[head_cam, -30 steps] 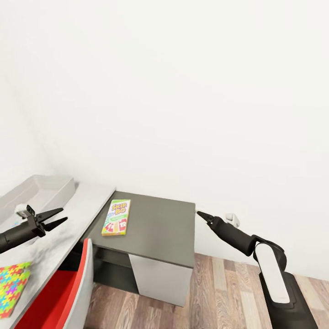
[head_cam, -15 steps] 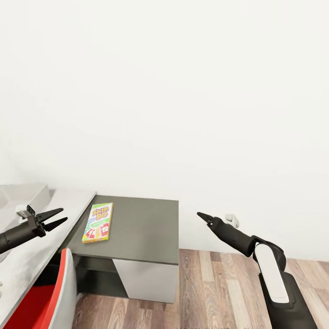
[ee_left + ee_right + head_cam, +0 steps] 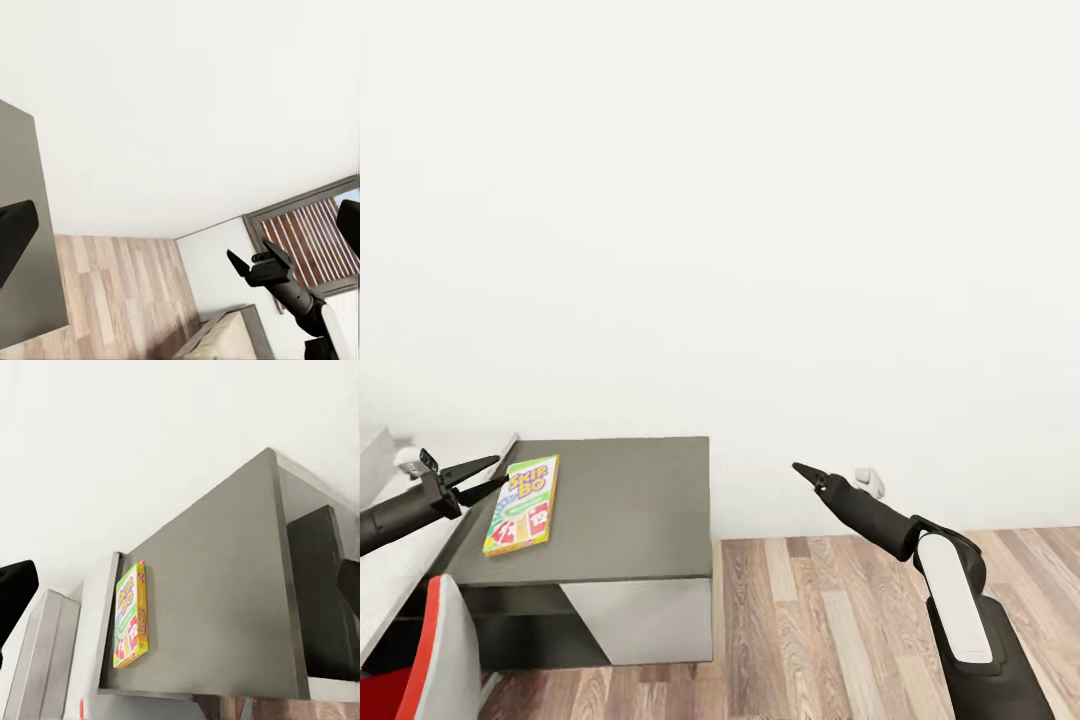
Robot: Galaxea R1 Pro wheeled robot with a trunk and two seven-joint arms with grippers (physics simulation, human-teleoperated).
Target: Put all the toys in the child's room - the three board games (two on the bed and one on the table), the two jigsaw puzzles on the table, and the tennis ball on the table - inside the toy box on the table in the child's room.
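The yellow-green "Skip-Bo" board game (image 3: pixel 522 504) lies flat on the dark grey side unit (image 3: pixel 620 500), near its left edge. It also lies there in the right wrist view, Skip-Bo box (image 3: pixel 130 615). My left gripper (image 3: pixel 485 477) hovers open just left of the box, empty. My right gripper (image 3: pixel 800 469) hangs in the air to the right of the unit, over the floor; its fingers (image 3: pixel 15 585) stand wide apart with nothing between them. A sliver of the pale grey toy box (image 3: pixel 368 452) shows at the far left on the table (image 3: pixel 405 565).
A red-and-white chair (image 3: pixel 435 655) stands at the lower left, in front of the table. A white wall rises close behind the unit. Wood-plank floor (image 3: pixel 820 620) lies open to the right. The left wrist view looks toward a slatted window (image 3: pixel 307 232) and my right arm (image 3: pixel 289 289).
The whole picture has slid left, so the camera has turned right: the puzzle box and most of the toy box have left the view. Both arms hold the same pose.
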